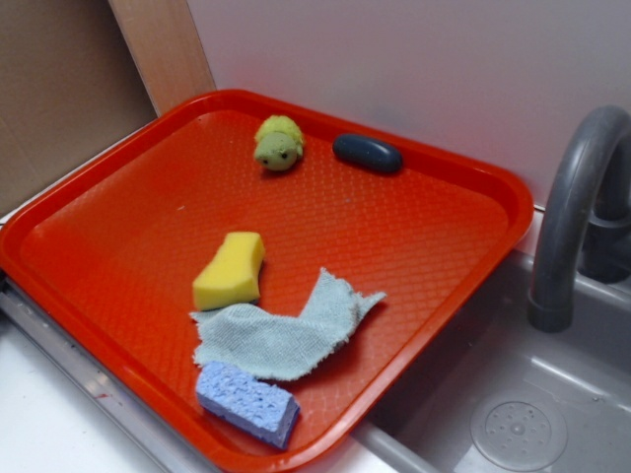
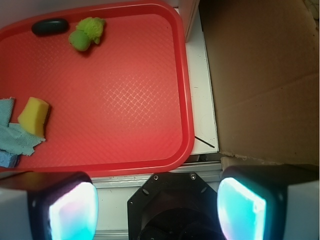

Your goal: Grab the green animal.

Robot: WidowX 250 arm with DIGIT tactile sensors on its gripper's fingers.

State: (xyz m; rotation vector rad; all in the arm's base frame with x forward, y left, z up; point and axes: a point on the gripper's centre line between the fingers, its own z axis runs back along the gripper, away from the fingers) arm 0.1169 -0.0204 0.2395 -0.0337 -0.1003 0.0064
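The green animal (image 1: 279, 143) was seen at the tray's (image 1: 118, 246) far edge, just beside a dark oval object (image 1: 368, 154). The gripper (image 2: 157, 207) was held wide open, well short of it — the oval could perhaps be caught instead.

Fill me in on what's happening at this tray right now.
A WidowX arm is set to grab the green animal, which sits untouched near the far edge of the red tray, beside a dark oval object. The gripper is open and empty, held back outside the tray's edge, seen only from the wrist view. A yellow sponge, a grey-green cloth and a blue sponge lie at the tray's near side, next to a sink.
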